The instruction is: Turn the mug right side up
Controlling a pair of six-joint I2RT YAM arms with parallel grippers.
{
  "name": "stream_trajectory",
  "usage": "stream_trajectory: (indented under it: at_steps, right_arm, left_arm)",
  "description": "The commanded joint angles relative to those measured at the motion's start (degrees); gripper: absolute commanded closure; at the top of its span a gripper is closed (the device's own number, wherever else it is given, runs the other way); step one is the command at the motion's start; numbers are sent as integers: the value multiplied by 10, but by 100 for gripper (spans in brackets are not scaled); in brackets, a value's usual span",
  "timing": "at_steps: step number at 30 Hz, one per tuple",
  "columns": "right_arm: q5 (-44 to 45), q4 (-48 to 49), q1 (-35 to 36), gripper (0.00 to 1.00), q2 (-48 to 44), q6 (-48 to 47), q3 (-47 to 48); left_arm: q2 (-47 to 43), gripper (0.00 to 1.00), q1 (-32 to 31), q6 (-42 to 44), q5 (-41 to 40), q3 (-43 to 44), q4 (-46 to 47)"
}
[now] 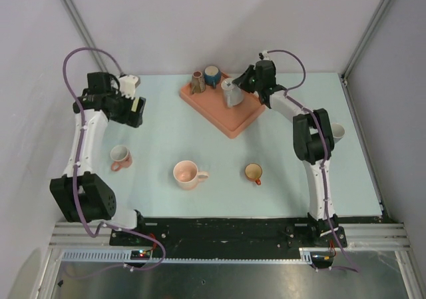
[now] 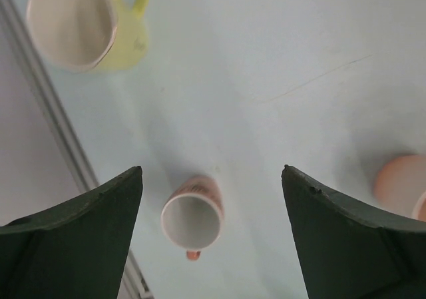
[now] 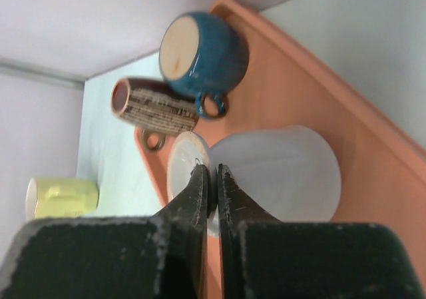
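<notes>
A pale mint-green bench [image 1: 166, 132] sits under soft, even light. Plain white panel walls [image 1: 219, 19] close in the back and both sides, met by slanting aluminium corner posts [image 1: 76, 12]. A black mounting plate [image 1: 226, 229] and ribbed aluminium rails [image 1: 226, 252] edge its near side.

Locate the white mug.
The white mug sits on the orange tray, far-centre in the top view, just right of the brown mug and blue mug; the right gripper is shut on its edge.

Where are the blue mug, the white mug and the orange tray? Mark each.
blue mug [image 3: 223, 56], right wrist view, ribbed side.
white mug [image 3: 279, 169], right wrist view, outer wall.
orange tray [image 3: 383, 179], right wrist view, bare floor.
</notes>
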Motion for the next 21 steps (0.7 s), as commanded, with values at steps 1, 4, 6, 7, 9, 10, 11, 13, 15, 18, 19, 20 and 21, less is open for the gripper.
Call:
stream_trajectory:
  at_steps: [1,4,6,7,9,10,11,13,15,18,19,20,21]
  right_arm:
    - [-100,96,2,100,-97,-22,-75]
    - [-129,114,1,100,-127,-47,-119]
    - [-133,112,3,100,-142,-67,-133]
    - [-132,102,4,100,-147,-76,-134]
    - [-131,84,5,100,-150,-92,-133]
    - [-138,81,5,100,-149,-94,-133]
    - [-145,82,5,100,-148,-93,-136]
    - [-168,100,4,100,-146,-75,-143]
    - [-183,117,4,100,-142,-56,-149]
    - [-181,94,2,100,-129,-58,-136]
    - [-180,81,0,100,-124,-61,-132]
    - [-179,71,-4,100,-117,-63,-129]
    - [-179,61,-10,100,-111,-68,-127]
  left_arm:
    - [1,11,-50,-25,75,52,-12]
    - [25,11,-79,-33,97,78,-12]
    - [39,11,-97,-39,111,97,-12]
    - [45,11,-107,-42,116,107,-12]
    - [64,11,-122,-53,120,125,-12]
    - [75,11,-127,-59,120,132,-12]
    - [84,11,-133,-66,119,141,-12]
    - [100,11,-143,-75,123,155,-12]
    - [111,11,-152,-80,124,164,-12]
    - [120,11,-159,-86,121,169,-12]
    - [121,11,-161,-87,120,168,-12]
    - [119,11,-161,-87,118,166,-12]
    - [117,11,-161,-85,115,163,-12]
